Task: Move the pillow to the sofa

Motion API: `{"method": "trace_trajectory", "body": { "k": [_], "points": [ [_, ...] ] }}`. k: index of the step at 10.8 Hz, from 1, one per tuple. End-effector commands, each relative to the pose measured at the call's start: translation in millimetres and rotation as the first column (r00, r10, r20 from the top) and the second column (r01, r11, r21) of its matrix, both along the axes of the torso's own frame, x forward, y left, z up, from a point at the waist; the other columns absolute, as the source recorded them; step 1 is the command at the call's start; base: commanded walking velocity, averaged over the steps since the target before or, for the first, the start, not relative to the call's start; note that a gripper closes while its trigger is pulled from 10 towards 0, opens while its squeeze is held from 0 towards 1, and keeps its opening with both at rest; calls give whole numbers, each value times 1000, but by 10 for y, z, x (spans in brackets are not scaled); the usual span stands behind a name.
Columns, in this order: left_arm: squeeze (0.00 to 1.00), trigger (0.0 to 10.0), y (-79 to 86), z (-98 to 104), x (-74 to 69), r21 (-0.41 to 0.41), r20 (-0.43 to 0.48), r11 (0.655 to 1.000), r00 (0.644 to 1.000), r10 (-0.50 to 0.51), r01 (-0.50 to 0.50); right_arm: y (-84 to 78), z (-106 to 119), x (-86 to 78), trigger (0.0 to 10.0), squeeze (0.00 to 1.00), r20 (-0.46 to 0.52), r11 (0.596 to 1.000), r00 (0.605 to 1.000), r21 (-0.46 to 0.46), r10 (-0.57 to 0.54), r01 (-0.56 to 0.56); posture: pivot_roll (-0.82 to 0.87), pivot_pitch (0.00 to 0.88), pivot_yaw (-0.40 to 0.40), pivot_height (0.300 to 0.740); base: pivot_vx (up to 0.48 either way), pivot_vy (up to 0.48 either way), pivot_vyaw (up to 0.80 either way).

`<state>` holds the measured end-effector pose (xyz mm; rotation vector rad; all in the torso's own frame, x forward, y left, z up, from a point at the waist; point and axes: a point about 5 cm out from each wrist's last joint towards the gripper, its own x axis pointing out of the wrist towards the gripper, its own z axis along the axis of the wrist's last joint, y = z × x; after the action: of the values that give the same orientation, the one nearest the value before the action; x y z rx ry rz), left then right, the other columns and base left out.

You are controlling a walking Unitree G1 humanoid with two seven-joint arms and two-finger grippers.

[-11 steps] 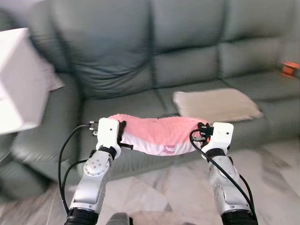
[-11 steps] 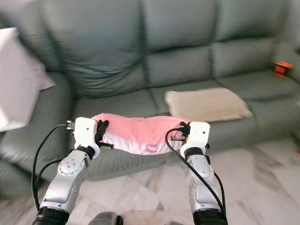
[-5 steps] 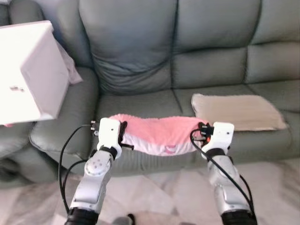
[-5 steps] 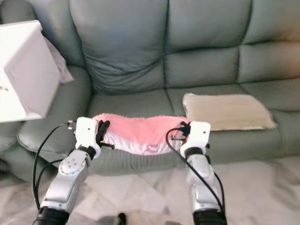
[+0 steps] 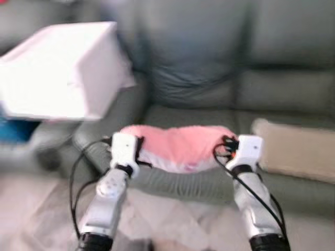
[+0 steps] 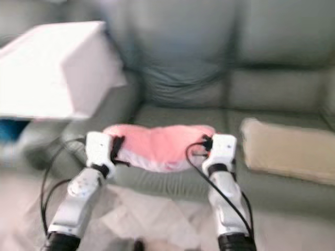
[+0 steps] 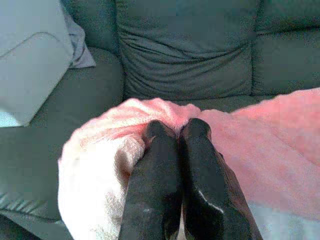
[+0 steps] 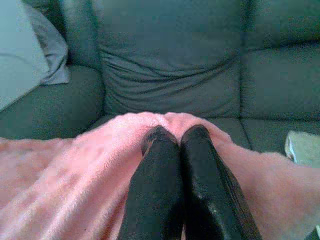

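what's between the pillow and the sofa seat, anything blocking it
Nothing visible blocks it. The pink pillow is held at both ends by the left gripper and right gripper, in front of the bare seat of the sofa. The beige cushion lies off to the right.

Both eye views were blurred, so the sofa [image 5: 220, 68], the white box [image 5: 63, 68] and the beige cushion [image 5: 298, 151] had soft outlines. The box was cut off by the left edge and the cushion by the right edge. A blue thing [image 5: 15, 130] under the box was too blurred to tell. The ends of the pink pillow [image 5: 180, 146] were hidden behind the white wrist housings. In the wrist views, the pillow fabric showed around the tips of the left end effector [image 7: 175, 131] and the right end effector [image 8: 176, 136].
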<state>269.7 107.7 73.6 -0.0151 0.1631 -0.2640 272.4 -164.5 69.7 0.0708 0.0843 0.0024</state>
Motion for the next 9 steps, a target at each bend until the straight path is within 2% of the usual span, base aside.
{"method": "trace_trajectory", "body": {
  "k": [1,4,6,9],
  "points": [
    [0,10000,31,53,35,7,24,1000,1000,-1,1,54,54,28,10000,0,27,1000,1000,20,7,-7,-5,0,20,740,0,0,0],
    [0,10000,46,13,10,-3,11,1000,1000,-23,23,-15,34,-6,10000,0,19,999,999,15,-36,35,-4,0,18,740,0,0,0],
    [0,10000,-29,5,-32,-3,19,997,997,-72,72,10,38,8,10000,0,21,999,999,25,-31,31,-4,0,18,740,0,0,-731],
    [0,10000,-14,12,-32,-12,22,998,998,-65,65,24,40,19,10000,0,16,999,999,29,-27,27,0,0,11,740,85,0,0]
  ]
}}
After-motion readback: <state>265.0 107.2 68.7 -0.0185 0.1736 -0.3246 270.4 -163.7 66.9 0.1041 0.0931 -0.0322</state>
